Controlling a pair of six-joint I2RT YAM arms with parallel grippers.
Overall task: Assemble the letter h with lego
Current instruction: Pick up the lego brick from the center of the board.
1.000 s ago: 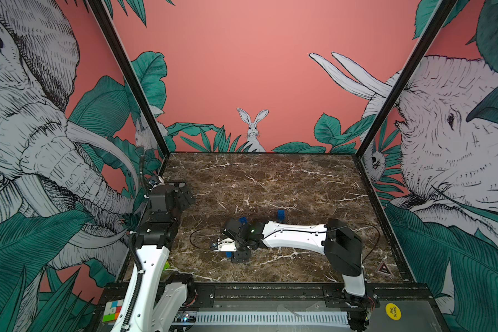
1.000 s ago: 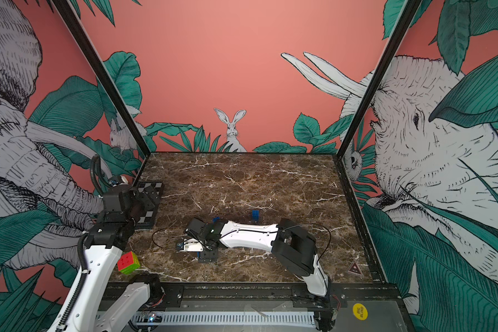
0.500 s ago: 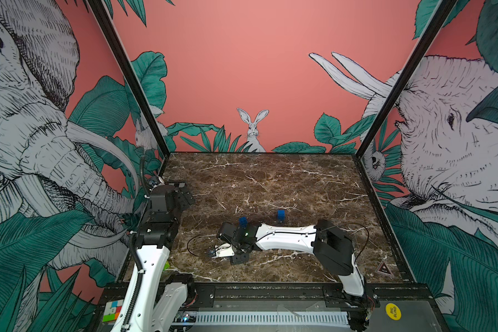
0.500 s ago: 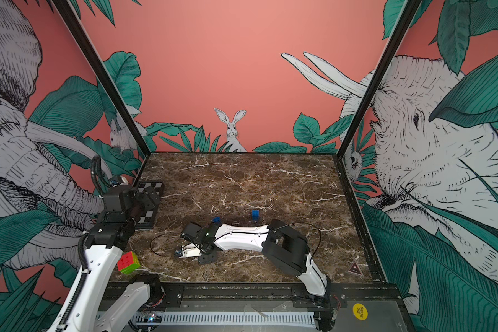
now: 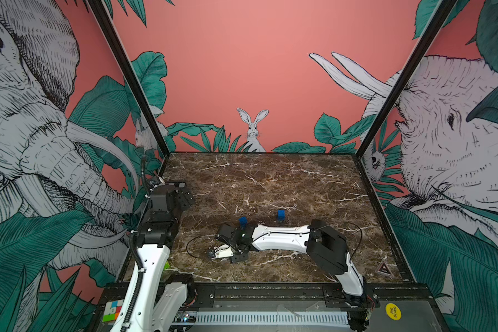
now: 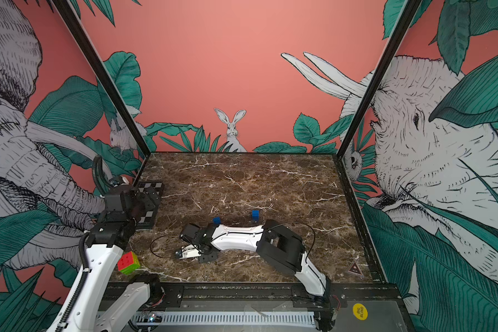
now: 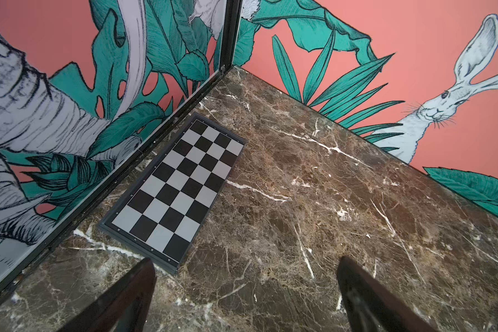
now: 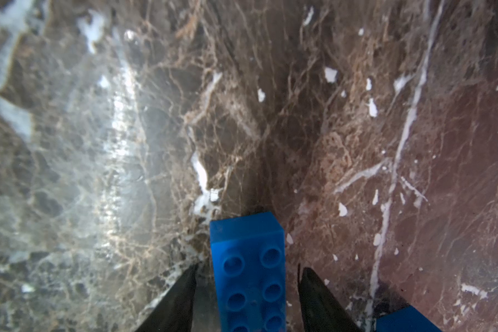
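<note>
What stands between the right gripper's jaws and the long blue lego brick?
Nothing visible. In the right wrist view the long blue brick lies inside the right gripper, its jaws flanking it with a narrow gap each side.

Soft, even light is filling both top views, the walls [image 5: 242, 72] bowing at the edges. In my right wrist view pale glare is washing over the worktop [image 8: 118, 138], blurring its far part; the brick [image 8: 247, 267] is showing crisp.

Your right arm [image 5: 279, 240] stretches low across the marble table [image 5: 270, 178], right gripper [image 5: 233, 255] down by the tabletop. A blue lego brick [image 5: 243, 220] peeks up just behind the wrist, and a second blue brick [image 5: 281, 214] stands further right.
</note>
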